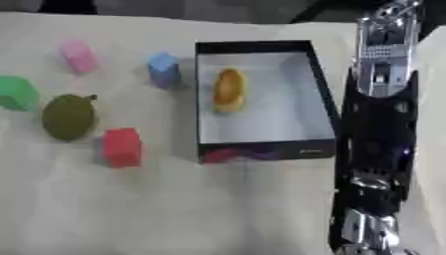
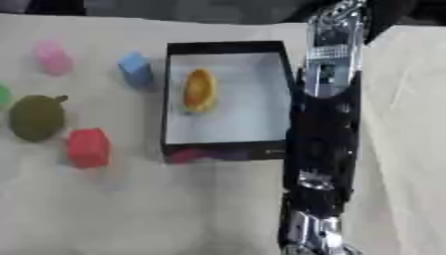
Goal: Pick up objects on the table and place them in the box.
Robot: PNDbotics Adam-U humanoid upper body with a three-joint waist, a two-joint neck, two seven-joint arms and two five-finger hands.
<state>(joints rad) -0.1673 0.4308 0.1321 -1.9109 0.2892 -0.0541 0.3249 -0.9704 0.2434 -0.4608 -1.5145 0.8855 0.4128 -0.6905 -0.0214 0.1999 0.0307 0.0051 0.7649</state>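
Left eye view first: the right hand [image 1: 366, 234] sits at the top edge, just silver parts showing, and whether its fingers are spread or curled I cannot tell. It touches nothing on the table. Below it the black and silver right arm [image 1: 379, 124] runs down the right side, just beside the black-walled, white-floored box [image 1: 324, 94]. Inside the box lies an orange-yellow oval object [image 1: 229, 90], left of centre. Outside, left of the box, a blue block [image 1: 164, 69] sits nearest its wall. Further left are a pink block [image 1: 78, 56], a green rounded object [image 1: 16, 92] at the edge, an olive-green round fruit shape with a small stem [image 1: 69, 117] and a red block [image 1: 122, 147], all spread on the cream cloth-covered table [image 1: 191, 209].
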